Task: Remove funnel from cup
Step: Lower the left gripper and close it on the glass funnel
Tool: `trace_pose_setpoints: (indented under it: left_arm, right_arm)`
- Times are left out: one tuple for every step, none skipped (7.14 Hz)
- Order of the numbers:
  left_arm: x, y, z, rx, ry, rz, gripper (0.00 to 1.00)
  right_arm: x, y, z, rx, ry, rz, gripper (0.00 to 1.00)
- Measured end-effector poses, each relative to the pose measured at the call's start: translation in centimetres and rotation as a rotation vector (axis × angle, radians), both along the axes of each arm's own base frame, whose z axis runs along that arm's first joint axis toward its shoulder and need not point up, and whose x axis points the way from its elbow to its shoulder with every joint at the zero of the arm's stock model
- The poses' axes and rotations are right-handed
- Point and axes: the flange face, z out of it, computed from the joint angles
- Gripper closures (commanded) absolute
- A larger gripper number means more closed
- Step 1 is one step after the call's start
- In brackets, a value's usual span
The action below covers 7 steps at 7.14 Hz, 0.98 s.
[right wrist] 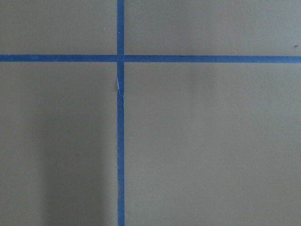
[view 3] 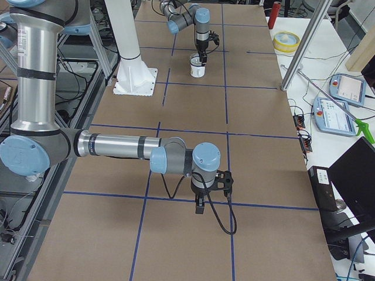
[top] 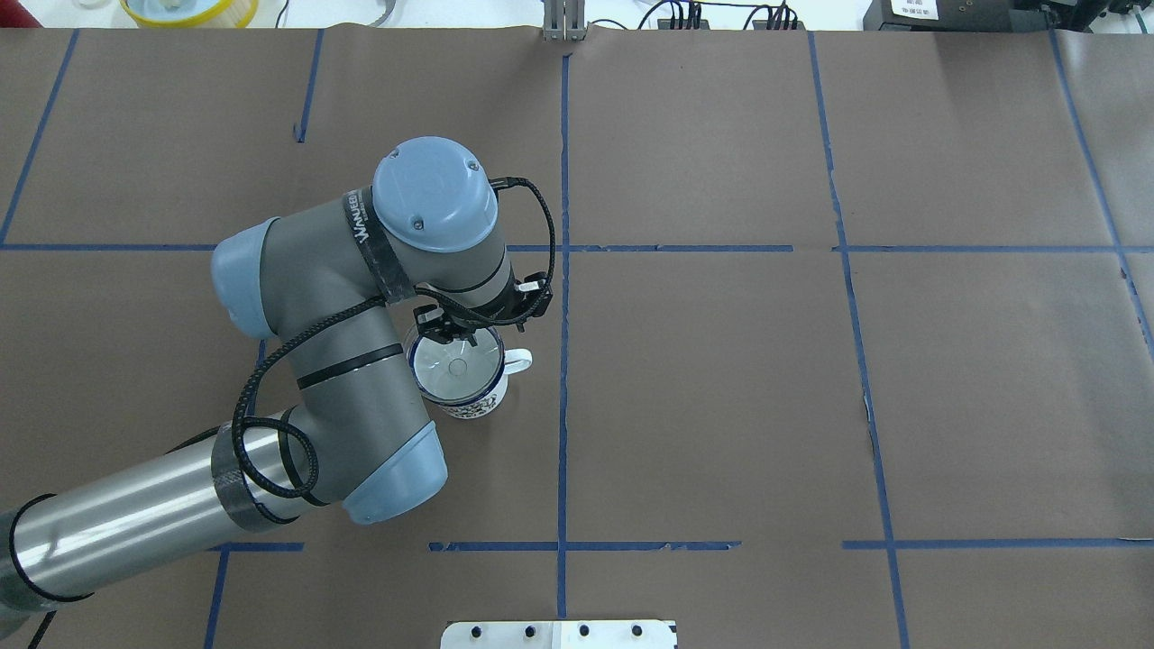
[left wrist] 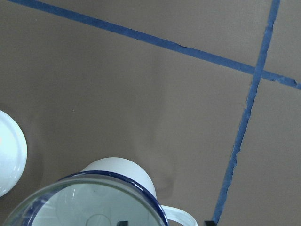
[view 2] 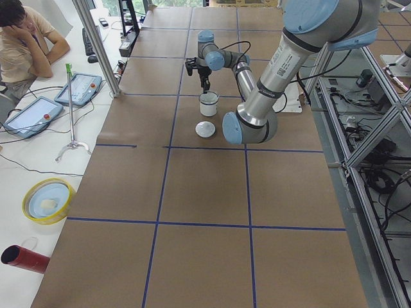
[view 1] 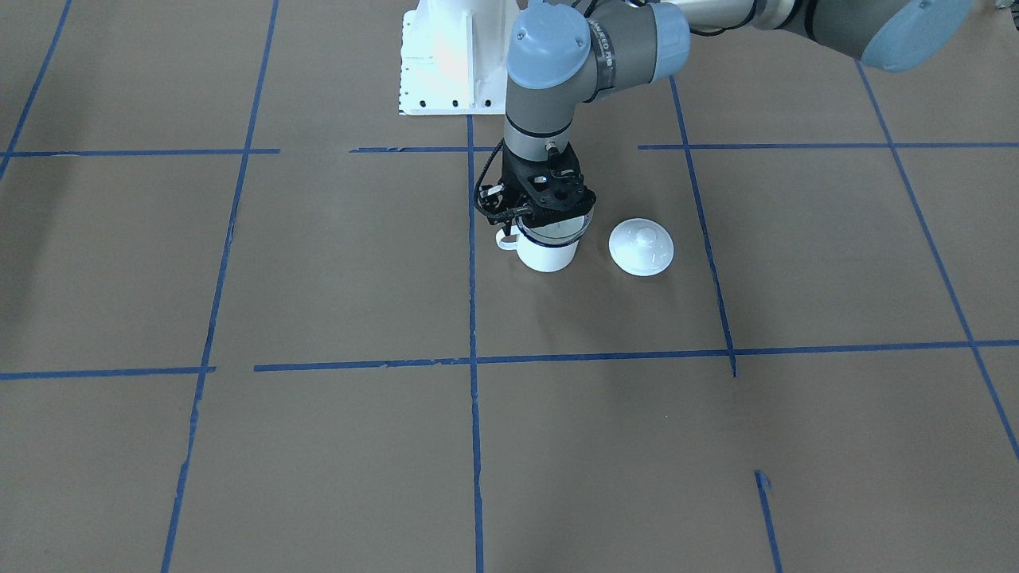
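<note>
The white cup with a dark blue rim stands near the table's middle, its handle toward the centre tape line. The clear funnel sits in its mouth, spout down. My left gripper hangs straight down at the funnel's far rim, jaws apart, one tip inside the cone and one outside. The left wrist view shows the funnel and cup at its bottom edge. My right gripper hovers low over bare table far from the cup; it is wide open.
A white domed lid with a knob lies on the table just beside the cup, on my left arm's side. The white robot base plate stands behind the cup. Blue tape lines grid the brown table.
</note>
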Motion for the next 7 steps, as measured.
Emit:
trace_pose_setpoints:
  left_arm:
    - [0.11,0.14,-0.06,0.0,-0.001,0.003,0.4]
    - [0.27,0.34,-0.06,-0.001,-0.001,0.006,0.4]
    - [0.38,0.46,-0.03,-0.001,-0.002,0.009,0.56]
    - [0.54,0.55,0.12,-0.002,-0.005,0.01,1.0]
    - [0.62,0.65,0.2,-0.004,-0.011,0.013,1.0]
    - [0.53,0.76,0.07,-0.009,-0.023,0.018,1.0]
    - [0.15,1.02,-0.47,-0.011,-0.034,0.022,1.0]
  right_arm:
    - [0.0,0.0,0.0,0.0,0.0,0.0,0.0]
    - [0.0,0.0,0.0,0.0,0.0,0.0,0.0]
    - [0.0,0.0,0.0,0.0,0.0,0.0,0.0]
    - [0.0,0.0,0.0,0.0,0.0,0.0,0.0]
    - [0.0,0.0,0.0,0.0,0.0,0.0,0.0]
    - [0.0,0.0,0.0,0.0,0.0,0.0,0.0]
    - [0.0,0.0,0.0,0.0,0.0,0.0,0.0]
